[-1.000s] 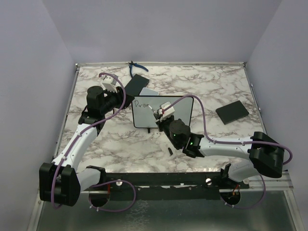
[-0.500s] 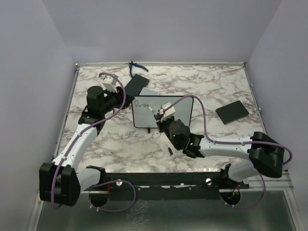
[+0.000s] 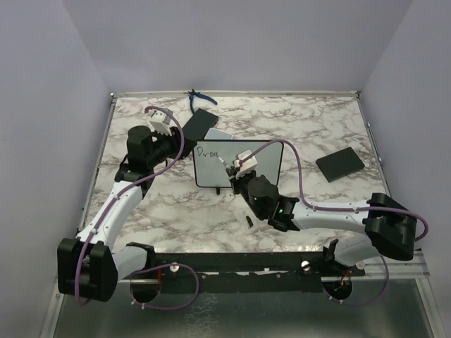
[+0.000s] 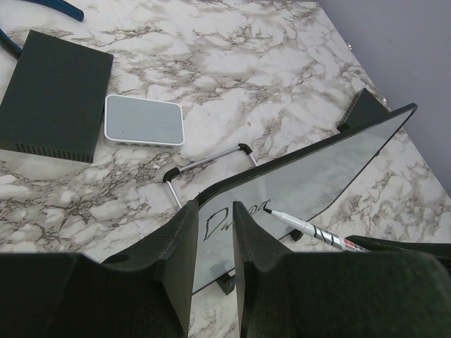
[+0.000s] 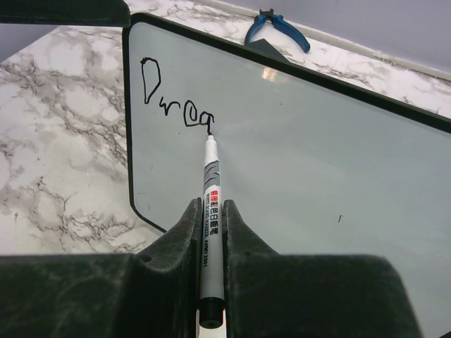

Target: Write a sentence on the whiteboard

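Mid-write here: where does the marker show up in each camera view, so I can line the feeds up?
Top external: marker at picture centre, tip on the whiteboard.
Left wrist: marker lower right, slanting across the board face.
Right wrist: marker bottom centre, clamped between the right fingers, pointing up the picture.
Shared landmark: the writing, "Drea", ending at the marker tip.

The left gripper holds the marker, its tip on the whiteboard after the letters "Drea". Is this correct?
No, the right gripper holds the marker, as the right wrist view shows; its tip is on the whiteboard after the letters "Drea".
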{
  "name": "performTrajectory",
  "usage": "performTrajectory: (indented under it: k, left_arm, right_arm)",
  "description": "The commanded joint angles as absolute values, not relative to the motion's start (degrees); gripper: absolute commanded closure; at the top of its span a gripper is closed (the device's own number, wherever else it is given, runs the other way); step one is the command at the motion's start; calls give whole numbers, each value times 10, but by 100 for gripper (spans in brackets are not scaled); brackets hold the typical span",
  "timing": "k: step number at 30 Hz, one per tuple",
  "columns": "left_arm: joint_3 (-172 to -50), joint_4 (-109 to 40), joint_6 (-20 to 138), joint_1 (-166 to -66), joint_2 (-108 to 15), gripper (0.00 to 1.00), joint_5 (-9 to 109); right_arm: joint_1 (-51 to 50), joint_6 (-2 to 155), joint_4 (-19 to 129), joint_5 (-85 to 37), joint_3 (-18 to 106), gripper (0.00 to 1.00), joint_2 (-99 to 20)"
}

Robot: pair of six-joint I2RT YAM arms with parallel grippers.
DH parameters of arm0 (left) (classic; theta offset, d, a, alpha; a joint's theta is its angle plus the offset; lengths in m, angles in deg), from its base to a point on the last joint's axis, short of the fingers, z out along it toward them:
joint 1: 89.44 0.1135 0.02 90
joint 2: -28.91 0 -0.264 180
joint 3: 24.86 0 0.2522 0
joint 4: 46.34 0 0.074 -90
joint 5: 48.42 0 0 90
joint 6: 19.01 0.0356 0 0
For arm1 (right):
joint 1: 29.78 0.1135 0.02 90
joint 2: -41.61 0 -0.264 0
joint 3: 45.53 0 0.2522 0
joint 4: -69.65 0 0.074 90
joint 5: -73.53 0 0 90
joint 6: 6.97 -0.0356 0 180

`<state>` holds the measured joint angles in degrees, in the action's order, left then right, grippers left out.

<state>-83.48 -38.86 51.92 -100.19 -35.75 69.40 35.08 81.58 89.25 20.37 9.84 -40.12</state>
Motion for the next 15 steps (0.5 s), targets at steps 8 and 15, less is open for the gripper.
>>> performTrajectory:
  k: [8, 15]
  left_arm:
    - [-826, -390, 518, -1006, -343, 73, 700]
    - [-826, -390, 517, -1006, -342, 73, 700]
  right_arm:
    - [347, 845, 897, 242, 98, 100, -389]
    - [348, 858, 904, 212, 93, 100, -370]
